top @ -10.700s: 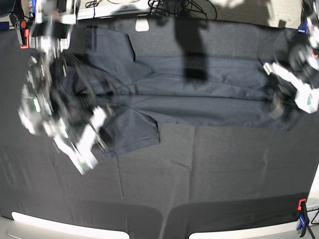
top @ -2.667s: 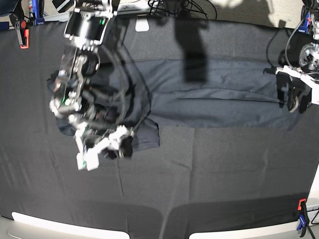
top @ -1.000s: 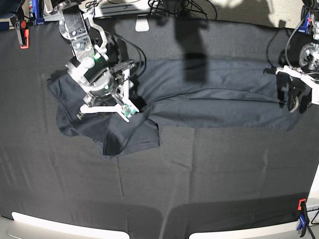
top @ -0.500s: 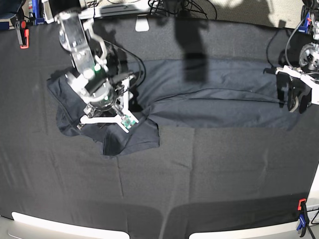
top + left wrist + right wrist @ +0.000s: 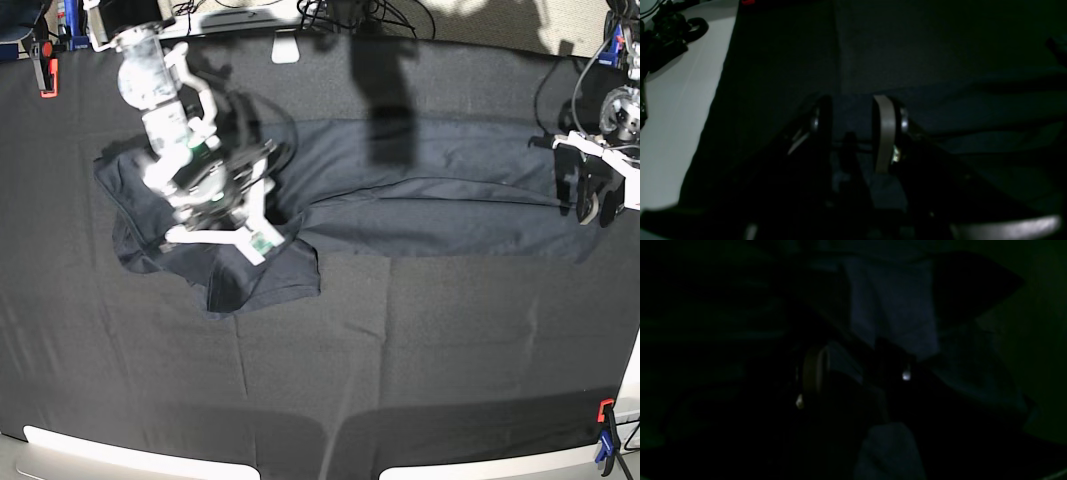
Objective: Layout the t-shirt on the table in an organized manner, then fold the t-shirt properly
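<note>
Since the frame half a second back, we see the right gripper (image 5: 215, 237) edge slightly lower over the bunched shoulder end of the t-shirt (image 5: 420, 205), while the left gripper (image 5: 590, 195) has not shifted. The right gripper's two dark fingers stand about half open, cloth lying beneath and between them; in the right wrist view the picture is too dark for us to tell whether any fabric is pinched. The left gripper's jaws stand partly apart with a clear gap, and nothing shows between them in the left wrist view; the shirt's hem end lies just beside and beneath it. The shirt stretches in a long band from one gripper to the other across the table (image 5: 420, 380), its near sleeve folded out just below the right gripper.

We judge the step in hand to be spreading out the crumpled end. To do it well, we would take a single layer at the outer edge, not the whole bunch, and draw it away from the left gripper.

Count: one t-shirt, one table, two grippers.
</note>
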`<state>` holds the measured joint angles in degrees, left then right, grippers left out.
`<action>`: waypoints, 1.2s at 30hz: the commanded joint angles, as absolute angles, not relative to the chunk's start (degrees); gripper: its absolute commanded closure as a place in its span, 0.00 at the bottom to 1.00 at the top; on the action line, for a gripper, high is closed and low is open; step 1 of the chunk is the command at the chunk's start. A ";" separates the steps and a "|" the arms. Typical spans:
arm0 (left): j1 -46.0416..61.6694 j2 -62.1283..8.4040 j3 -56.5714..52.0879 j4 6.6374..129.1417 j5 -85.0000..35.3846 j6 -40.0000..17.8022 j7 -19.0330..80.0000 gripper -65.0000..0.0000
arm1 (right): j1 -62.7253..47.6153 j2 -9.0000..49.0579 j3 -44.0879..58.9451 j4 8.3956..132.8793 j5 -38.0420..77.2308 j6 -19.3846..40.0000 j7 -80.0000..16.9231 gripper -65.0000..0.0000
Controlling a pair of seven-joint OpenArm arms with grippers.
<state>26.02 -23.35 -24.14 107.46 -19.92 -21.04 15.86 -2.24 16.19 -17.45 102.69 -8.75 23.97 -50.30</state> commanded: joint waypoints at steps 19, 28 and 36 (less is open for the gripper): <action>25.87 -24.14 -24.67 108.36 -20.45 -20.82 14.96 0.73 | 2.68 16.53 -17.28 99.68 -11.55 23.14 -49.30 0.82; 25.87 -24.14 -24.67 108.36 -20.45 -20.80 14.94 0.73 | -0.58 16.99 -17.28 110.85 -10.13 23.14 -59.05 0.83; 25.85 -24.12 -24.67 108.36 -20.45 -20.80 14.92 0.73 | -7.46 16.62 -17.28 117.47 -1.61 23.16 -62.98 0.83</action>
